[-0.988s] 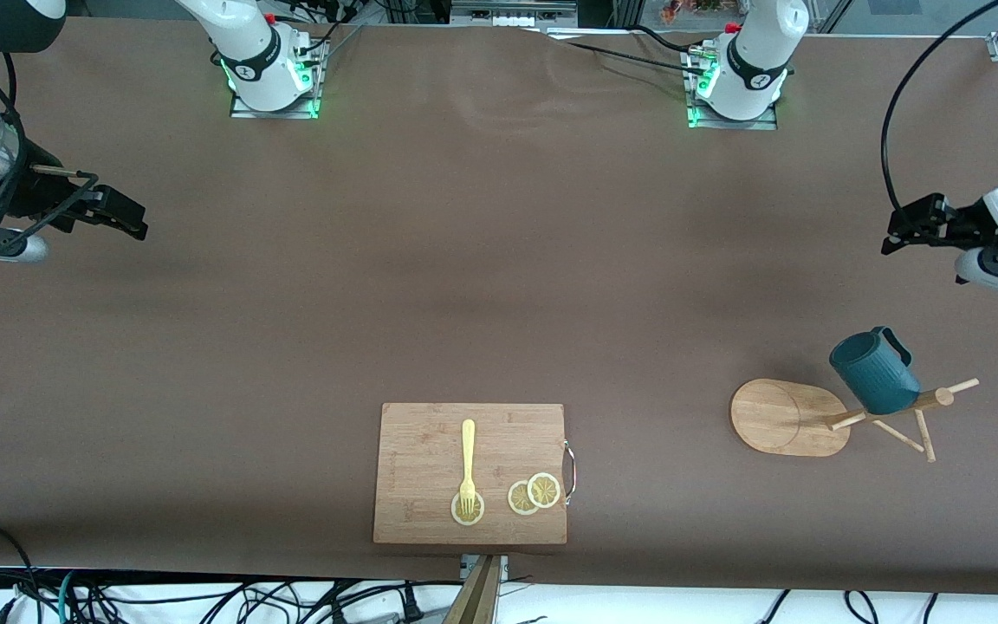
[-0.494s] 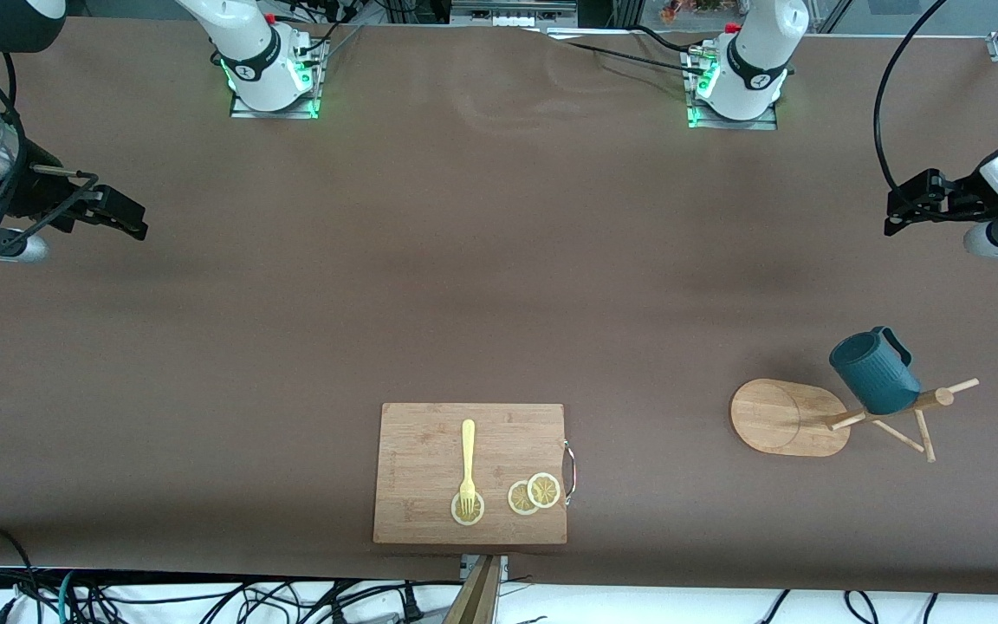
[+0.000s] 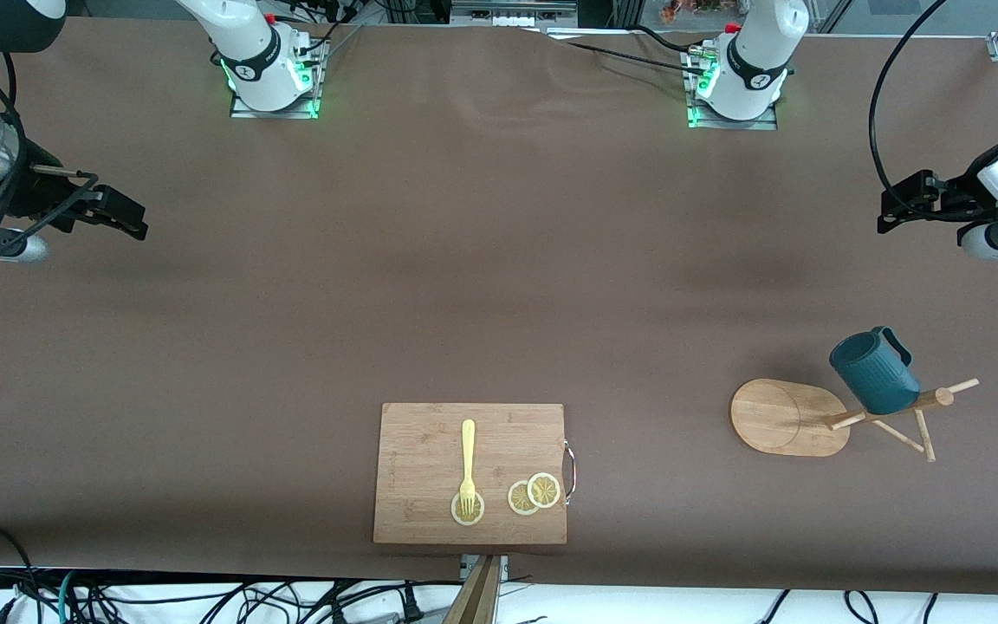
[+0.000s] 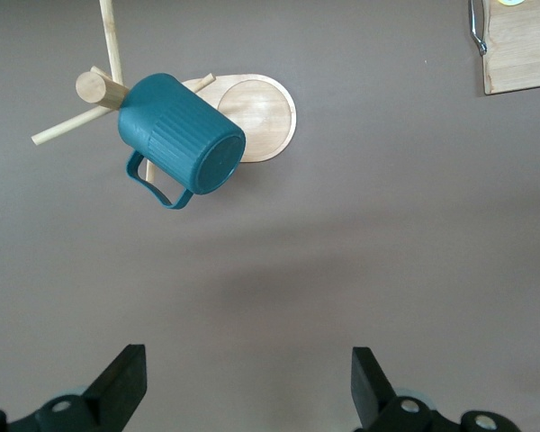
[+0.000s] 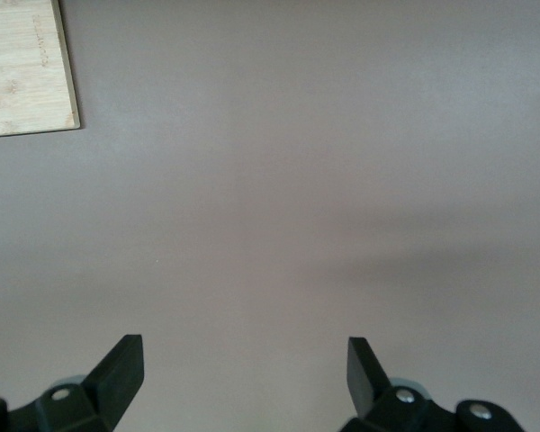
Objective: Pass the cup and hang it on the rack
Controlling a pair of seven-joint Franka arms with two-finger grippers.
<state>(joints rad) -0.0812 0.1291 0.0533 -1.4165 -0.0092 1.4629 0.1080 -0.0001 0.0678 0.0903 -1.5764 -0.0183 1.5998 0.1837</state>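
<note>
While parted, left gripper (image 3: 889, 214) aloft

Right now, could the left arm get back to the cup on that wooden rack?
Probably yes. The left gripper is open, over bare table at the left arm's end, and nothing stands between it and the cup hanging on the rack. The right gripper waits at the table's opposite end.

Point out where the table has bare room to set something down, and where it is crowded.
Bare cloth spans the middle, from the arm bases down to the cutting board, and between board and rack. It is crowded around the rack, where the cup hangs. The open left tool and right tool wait over the table's ends.
</note>
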